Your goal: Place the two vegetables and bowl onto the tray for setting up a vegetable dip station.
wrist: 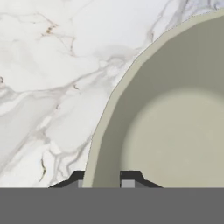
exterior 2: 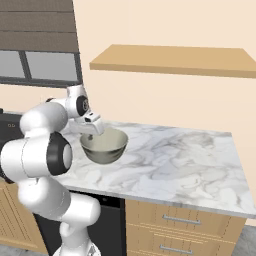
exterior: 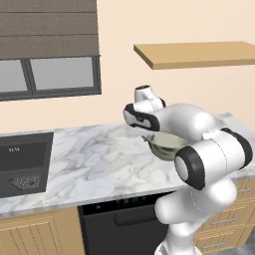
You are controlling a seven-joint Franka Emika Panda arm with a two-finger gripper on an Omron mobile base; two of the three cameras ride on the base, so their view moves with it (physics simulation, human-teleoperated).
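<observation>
The bowl (exterior 2: pixel 104 146) is gripped by its rim and seems lifted just off the marble counter (exterior 2: pixel 190 165), so I'd judge the job only partly under way, with no bowl on a tray yet. The gripper (wrist: pixel 103 178) pinches that rim between its fingertips, and the bowl's pale inside is empty

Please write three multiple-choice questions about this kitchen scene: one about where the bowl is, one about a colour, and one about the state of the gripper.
1. Where is the bowl?
A. at the gripper, over the marble counter
B. on the wooden shelf
C. in a drawer

2. What colour is the bowl inside?
A. red
B. pale cream
C. black

3. What is the gripper's state?
A. wide open
B. shut on nothing
C. shut on the bowl's rim

Answers: 1 A, both base views show it there. 2 B, the hand view shows the inside. 3 C, one fingertip sits on each side of the rim.
</observation>
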